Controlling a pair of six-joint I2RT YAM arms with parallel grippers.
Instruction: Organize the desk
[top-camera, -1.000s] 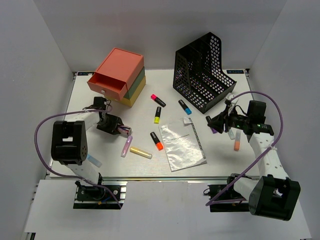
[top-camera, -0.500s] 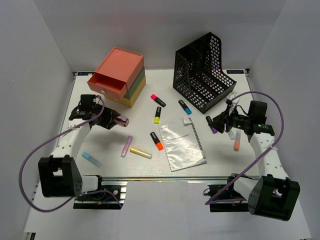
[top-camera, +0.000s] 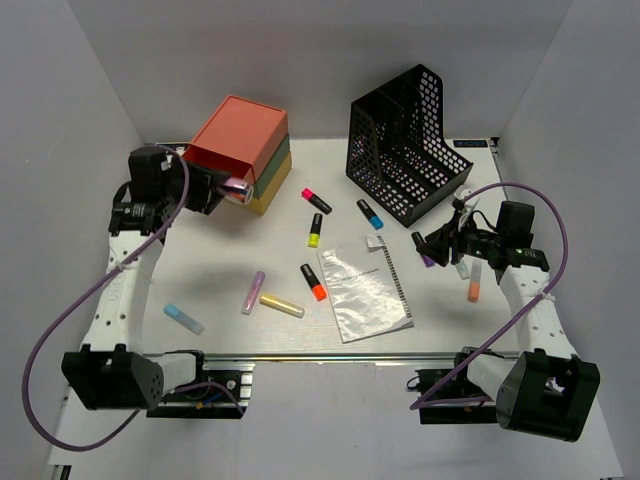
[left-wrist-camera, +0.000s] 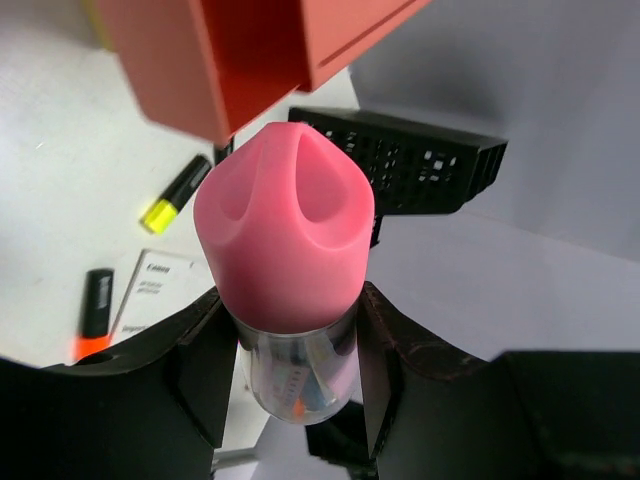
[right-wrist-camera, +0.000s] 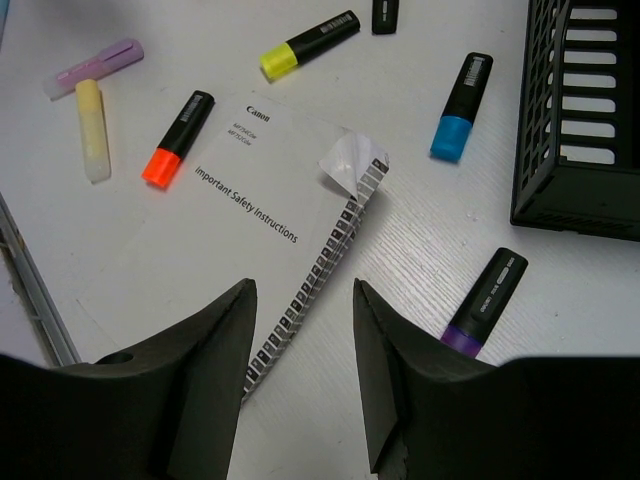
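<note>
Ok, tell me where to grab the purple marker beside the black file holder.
Take the purple marker by its black barrel, about mid-length, coming straight down from above with the jaws across its narrow width. It lies flat and slantwise on the desk, clear of the file holder, so both long sides look free.

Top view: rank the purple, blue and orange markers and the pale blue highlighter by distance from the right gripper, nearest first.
1. Purple marker, right beside the right gripper.
2. Blue marker, by the file holder.
3. Orange marker, left of the booklet.
4. Pale blue highlighter, far left.
</note>
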